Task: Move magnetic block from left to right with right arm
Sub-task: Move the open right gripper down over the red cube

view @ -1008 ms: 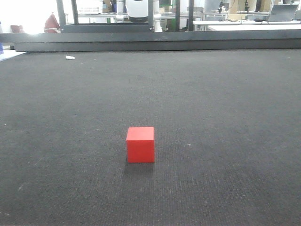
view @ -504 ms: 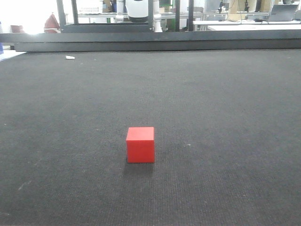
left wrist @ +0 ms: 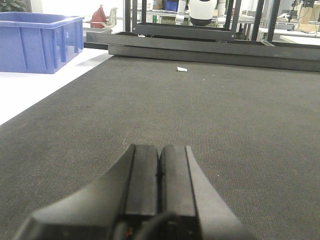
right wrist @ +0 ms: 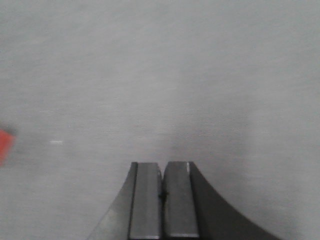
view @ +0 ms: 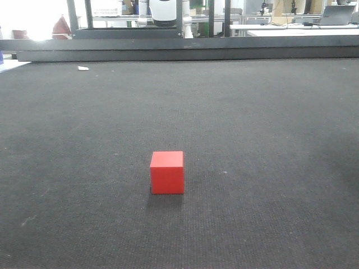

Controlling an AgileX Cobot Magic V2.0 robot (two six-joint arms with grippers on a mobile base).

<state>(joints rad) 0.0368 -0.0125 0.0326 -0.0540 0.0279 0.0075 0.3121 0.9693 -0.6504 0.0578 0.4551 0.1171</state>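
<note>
Grey, carpet-like matting covers the tabletop, which fills most of the front view. A blue crate stands off the mat at about 10 o'clock in the left wrist view. The left pincer is held level well above the mat with its two pads pressed together and nothing between them. The right pincer is likewise closed on nothing and looks down on bare mat.

The magnetic block sits flat on the mat at about 6 o'clock from the middle of the front view, apart from both pincers. In the right wrist view it shows only as a red sliver at the picture's edge, near 9 o'clock from the fingertips. I judge that the task has hardly begun: the block is not grasped, and the whole approach, grip, carry to the right and release is left to do. The right pincer would have to open first.

Being a cube, the block has no long axis. One face is turned almost squarely to the front camera, so its edges run 12 to 6 and 3 to 9, with the top face showing.

A small white scrap lies far back at about 11 o'clock
</note>
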